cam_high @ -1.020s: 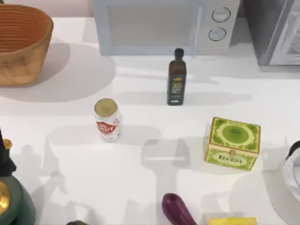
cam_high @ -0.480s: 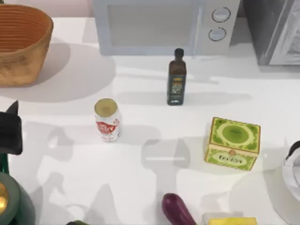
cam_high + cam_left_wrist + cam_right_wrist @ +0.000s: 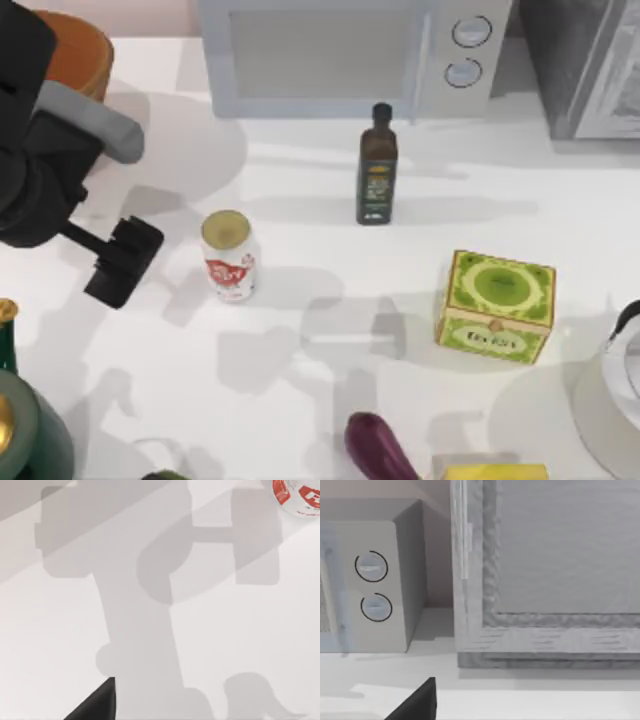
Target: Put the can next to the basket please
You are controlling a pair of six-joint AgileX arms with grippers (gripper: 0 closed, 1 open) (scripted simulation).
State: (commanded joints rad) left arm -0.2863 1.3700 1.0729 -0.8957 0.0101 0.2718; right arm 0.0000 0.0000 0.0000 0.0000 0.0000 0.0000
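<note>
While I look down from the top camera, I see my left arm reaching over the left side of the table (image 3: pixel 330 400). My left gripper (image 3: pixel 122 262) is dark and hangs just left of the can (image 3: pixel 229 256), close to it but not touching. I cannot tell how far its fingers are apart, and it has nothing in its hold.

The can stands upright on the white table, a bit left of the middle. It is white with red letters and a dull gold top. In the left wrist view, a bit of the can (image 3: pixel 297 497) peeks in at one corner, and big grey shadows lie on the bare table.

The basket (image 3: pixel 75 55) sits at the far left corner of the table. My left arm covers most of it, so I see just a piece of its orange side. The can is well apart from the basket.

A dark bottle (image 3: pixel 377 165) stands upright near the middle, in front of a grey microwave (image 3: pixel 350 55). A green box (image 3: pixel 497 306) sits on the right side. A purple eggplant (image 3: pixel 378 448) lies at the near edge.

The right wrist view looks at the microwave's two round knobs (image 3: pixel 372 586) and a grey cabinet (image 3: pixel 545 570) beside it. A dark tip of my right gripper (image 3: pixel 417 702) shows at the edge there, and I cannot tell if it is open.
</note>
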